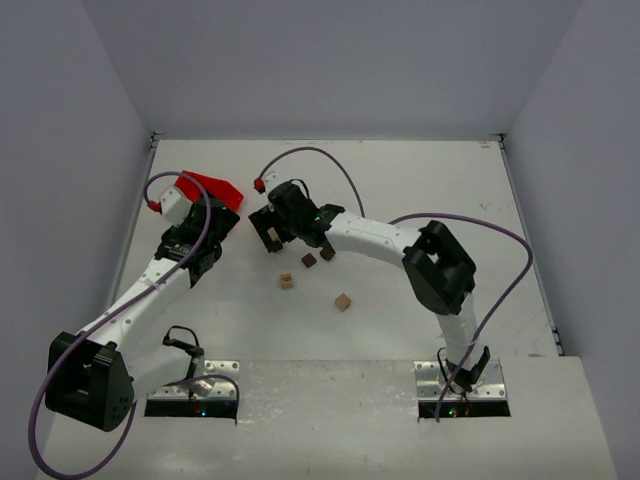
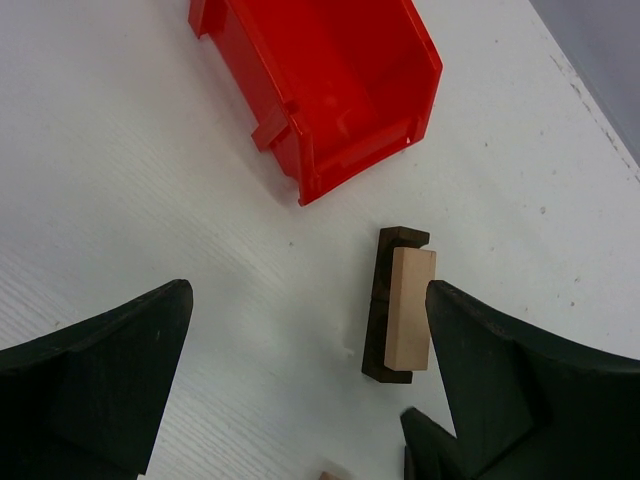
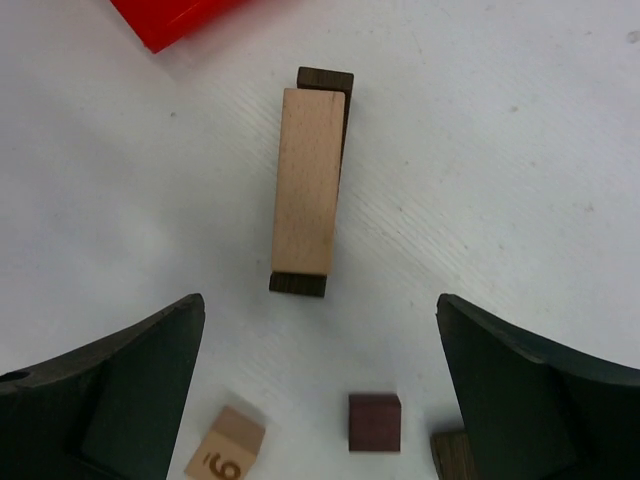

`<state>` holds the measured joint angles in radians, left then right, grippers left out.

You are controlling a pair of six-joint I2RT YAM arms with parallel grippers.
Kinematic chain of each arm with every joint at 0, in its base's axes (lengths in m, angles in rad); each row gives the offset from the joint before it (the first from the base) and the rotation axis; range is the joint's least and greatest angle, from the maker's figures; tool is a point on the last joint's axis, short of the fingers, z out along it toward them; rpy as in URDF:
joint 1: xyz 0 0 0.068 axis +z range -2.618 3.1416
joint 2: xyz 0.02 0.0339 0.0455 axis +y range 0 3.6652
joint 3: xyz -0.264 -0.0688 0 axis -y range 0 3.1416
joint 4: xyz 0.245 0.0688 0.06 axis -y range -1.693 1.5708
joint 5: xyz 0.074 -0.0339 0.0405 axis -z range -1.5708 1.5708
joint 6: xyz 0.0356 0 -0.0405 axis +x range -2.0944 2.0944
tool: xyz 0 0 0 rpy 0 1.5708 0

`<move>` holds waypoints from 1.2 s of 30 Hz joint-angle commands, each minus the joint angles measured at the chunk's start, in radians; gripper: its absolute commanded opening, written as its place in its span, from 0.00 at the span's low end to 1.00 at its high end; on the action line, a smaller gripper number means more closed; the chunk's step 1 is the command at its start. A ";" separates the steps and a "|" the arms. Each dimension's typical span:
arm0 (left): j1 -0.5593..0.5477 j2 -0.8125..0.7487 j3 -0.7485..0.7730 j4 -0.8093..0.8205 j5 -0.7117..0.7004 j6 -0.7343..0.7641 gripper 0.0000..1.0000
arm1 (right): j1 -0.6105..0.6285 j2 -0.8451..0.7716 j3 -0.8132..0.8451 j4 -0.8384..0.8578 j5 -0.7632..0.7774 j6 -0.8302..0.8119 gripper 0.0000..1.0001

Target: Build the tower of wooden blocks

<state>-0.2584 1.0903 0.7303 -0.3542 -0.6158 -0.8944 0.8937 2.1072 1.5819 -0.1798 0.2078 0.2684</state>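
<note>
A slim wooden bar, light tan on top of dark brown [image 3: 308, 180], appears to lie flat on the white table. No upright column shows. It also shows in the left wrist view [image 2: 410, 310], close to my left gripper's right finger [image 2: 520, 380]. My left gripper [image 2: 310, 400] is open and empty, seen from above [image 1: 218, 232]. My right gripper [image 3: 320, 400] is open and empty, with the bar ahead of its fingers, seen from above [image 1: 268, 228]. Loose cubes lie near it: a tan one marked 9 [image 3: 225, 445] and a dark maroon one [image 3: 374, 421].
The red bin [image 1: 212, 188] sits behind the left gripper, also in the left wrist view [image 2: 330, 80]. From above, cubes lie mid-table: tan [image 1: 287, 281], dark [image 1: 309, 261], dark [image 1: 327, 254], tan [image 1: 343, 301]. Grey walls enclose the table.
</note>
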 commanded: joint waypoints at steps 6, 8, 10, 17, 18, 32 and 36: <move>0.013 -0.055 -0.015 0.019 0.002 0.002 1.00 | 0.057 -0.351 -0.346 0.121 0.044 0.089 0.99; 0.013 -0.056 -0.012 0.012 0.001 0.001 1.00 | 0.079 -0.385 -0.410 0.139 0.044 0.135 0.99; 0.013 -0.056 -0.013 0.011 0.005 0.001 1.00 | 0.106 -0.387 -0.431 0.155 0.048 0.172 0.99; 0.013 -0.062 -0.015 0.004 0.011 0.003 1.00 | 0.170 -0.286 -0.412 0.174 0.093 0.273 0.99; 0.013 -0.063 -0.015 0.004 0.011 0.004 1.00 | 0.172 -0.268 -0.405 0.174 0.106 0.284 0.99; 0.013 -0.073 -0.020 0.009 0.016 0.005 1.00 | 0.193 -0.108 -0.329 0.144 0.233 0.368 0.49; 0.013 -0.070 -0.020 0.012 0.016 0.005 1.00 | 0.192 -0.099 -0.324 0.144 0.242 0.376 0.38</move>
<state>-0.2584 1.0359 0.7177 -0.3637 -0.5976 -0.8948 1.0801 2.0125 1.2129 -0.0666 0.3880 0.6141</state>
